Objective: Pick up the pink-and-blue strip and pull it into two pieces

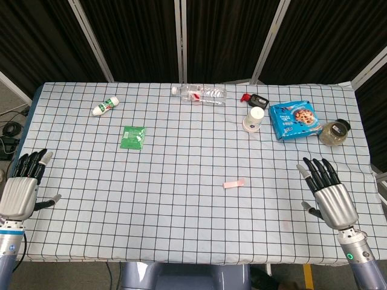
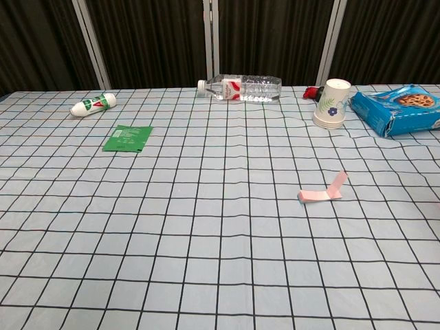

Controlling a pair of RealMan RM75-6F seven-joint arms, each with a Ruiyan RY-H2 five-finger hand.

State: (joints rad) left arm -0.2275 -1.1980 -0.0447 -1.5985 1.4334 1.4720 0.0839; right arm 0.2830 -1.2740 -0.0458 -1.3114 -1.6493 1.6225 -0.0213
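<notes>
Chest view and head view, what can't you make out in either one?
- Both robot hands, left and right: outside the chest view's frame.
- Jar: missing from chest view, past its right edge.
- Strip: blue side barely visible.
- Cookie box: cut by right edge.

Looks like a lab or test studio, black curtains (image 1: 139,36) hung between pale metal frame posts (image 1: 91,39) closing off the back, one table under a gridded checked cloth (image 1: 181,205), cables on the bare floor (image 1: 9,130) at the left edge
</notes>
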